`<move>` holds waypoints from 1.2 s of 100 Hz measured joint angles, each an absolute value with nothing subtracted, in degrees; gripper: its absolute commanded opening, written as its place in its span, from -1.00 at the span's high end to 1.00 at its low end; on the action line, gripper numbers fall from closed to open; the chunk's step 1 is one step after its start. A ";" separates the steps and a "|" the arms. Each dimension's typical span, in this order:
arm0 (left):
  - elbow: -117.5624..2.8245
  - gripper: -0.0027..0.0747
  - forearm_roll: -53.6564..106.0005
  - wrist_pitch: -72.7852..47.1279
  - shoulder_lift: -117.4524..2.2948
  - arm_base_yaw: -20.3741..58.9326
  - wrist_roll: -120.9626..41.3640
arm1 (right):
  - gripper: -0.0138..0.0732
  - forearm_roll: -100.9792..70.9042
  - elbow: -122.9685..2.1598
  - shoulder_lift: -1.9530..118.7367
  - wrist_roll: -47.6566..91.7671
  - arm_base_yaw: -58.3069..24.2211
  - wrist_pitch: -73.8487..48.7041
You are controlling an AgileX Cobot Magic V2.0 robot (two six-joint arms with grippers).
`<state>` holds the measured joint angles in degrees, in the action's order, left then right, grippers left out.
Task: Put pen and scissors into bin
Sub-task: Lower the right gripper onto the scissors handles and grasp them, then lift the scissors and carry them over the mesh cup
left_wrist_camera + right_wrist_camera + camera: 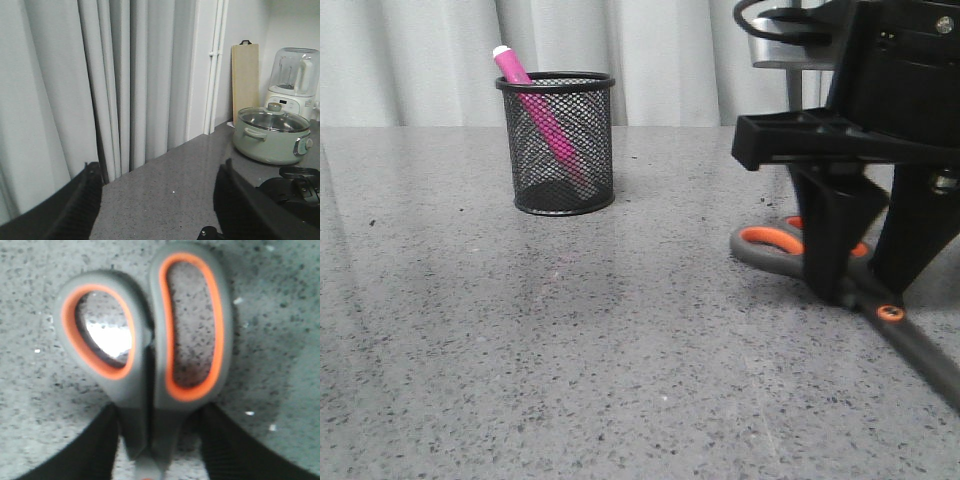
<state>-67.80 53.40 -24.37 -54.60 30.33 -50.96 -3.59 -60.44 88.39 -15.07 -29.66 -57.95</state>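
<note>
The pink pen [535, 100] stands tilted inside the bin [560, 145], a black wire-mesh cup at the back left, with its white cap above the rim. The scissors [770, 245] lie flat on the table at the right, blades closed and pointing to the front right. My right gripper [868, 285] is lowered over them. In the right wrist view its fingers [90, 450] straddle the scissors [145, 390] just below the orange-lined handle loops, with small gaps on both sides. My left gripper [157, 200] is open and empty, raised and facing the curtain.
The grey speckled table [570, 380] carries the bin and the scissors. The left wrist view shows a green pot [270, 135], a blender [292, 80] and a wooden board [245, 80] at the table's far end by the curtain.
</note>
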 measured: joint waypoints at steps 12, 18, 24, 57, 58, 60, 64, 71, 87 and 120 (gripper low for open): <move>-67.80 -0.20 53.40 -24.39 -54.60 30.33 -50.96 | 0.86 -3.13 -60.57 88.47 -13.99 -29.66 -58.51; -67.80 -0.20 53.40 -24.49 -54.60 30.33 -50.96 | 0.84 -3.13 -60.57 88.47 -13.46 -29.66 -58.51; -67.80 -0.20 53.40 -24.60 -54.60 30.33 -50.96 | 0.84 -3.13 -60.57 88.47 -13.09 -29.66 -58.51; -67.80 -0.20 53.40 -25.18 -53.85 30.33 -50.96 | 0.84 -4.49 -70.20 81.37 -11.71 -29.66 -46.66; -67.80 -0.20 53.49 -25.18 -53.74 30.33 -50.96 | 0.84 -4.47 -71.21 80.86 -11.45 -29.66 -46.14; -67.80 -0.20 53.49 -25.18 -53.63 30.33 -50.96 | 0.84 -4.47 -72.71 80.16 -10.96 -29.66 -44.53; -67.80 -0.20 53.49 -25.18 -53.36 30.33 -50.96 | 0.84 -4.61 -75.10 79.33 -9.94 -29.91 -41.25; -67.80 -0.20 53.62 -25.18 -53.24 30.33 -50.96 | 0.84 -4.61 -78.75 78.82 -7.36 -30.47 -35.19; -67.80 0.04 53.71 -25.18 -52.91 30.33 -50.96 | 0.85 -4.72 -80.76 80.85 -3.01 -33.67 -18.86; -67.80 0.98 52.20 -26.36 -47.95 30.33 -50.96 | 0.85 -1.36 -80.76 95.97 -2.13 -36.77 0.43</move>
